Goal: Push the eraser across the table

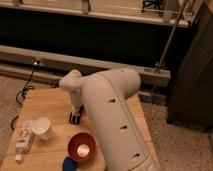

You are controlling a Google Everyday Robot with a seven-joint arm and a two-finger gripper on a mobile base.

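Hanging low: claw [75, 118] over table [50, 102] middle | eraser look: hidden

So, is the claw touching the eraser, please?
Cannot tell: in the camera view the claw sits low over the table; no eraser shows apart from it.

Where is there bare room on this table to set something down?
Bare wood at the far-left corner of the table, behind the white cup, beside the hand. Crowded in front: cup, bottle, red bowl. The arm hides the right.
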